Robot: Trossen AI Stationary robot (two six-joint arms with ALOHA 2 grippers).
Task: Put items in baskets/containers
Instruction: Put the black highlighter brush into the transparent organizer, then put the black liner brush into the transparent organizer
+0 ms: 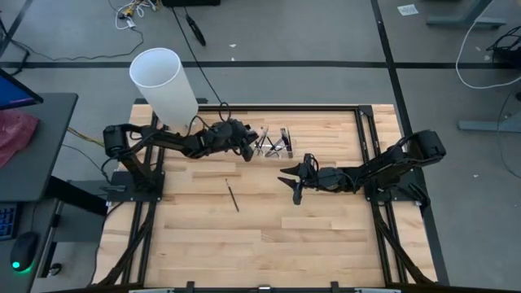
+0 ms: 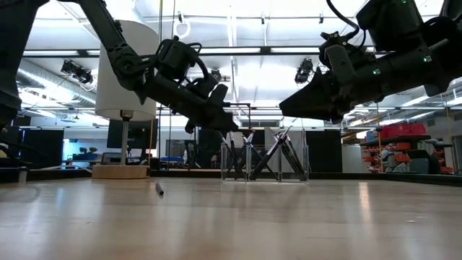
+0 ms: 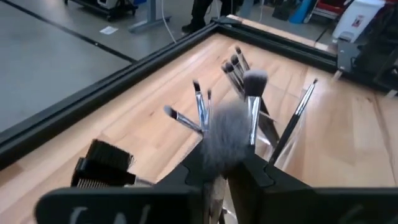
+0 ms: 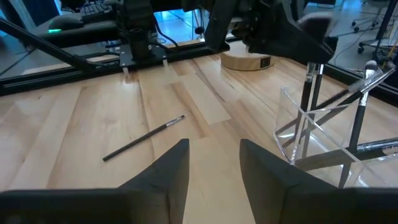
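The clear holder (image 1: 275, 145) stands at the table's far middle with several thin brushes (image 3: 200, 106) leaning in it. My left gripper (image 1: 249, 147) is at the holder's left side, shut on a brush with a fluffy grey head (image 3: 225, 138). That brush stands upright, and its dark handle (image 4: 307, 99) reaches down into the holder (image 4: 311, 140). My right gripper (image 4: 214, 163) hangs open and empty over the table, to the near right of the holder. One dark brush (image 1: 232, 195) lies flat on the wood to the near left of the holder. My left gripper pinches the fluffy brush just below its head (image 3: 216, 184) between its two fingers. The fingers come from the table's left, slanting a little downward, and lie across the brush. The brush stands upright, head up, with its handle down inside the holder.
A tall white cylinder (image 1: 163, 81) on a wooden base (image 4: 245, 61) stands at the table's far left, behind my left arm. Black rails (image 1: 370, 138) frame the table's edges. Bare wood (image 1: 269, 236) spreads toward the near edge.
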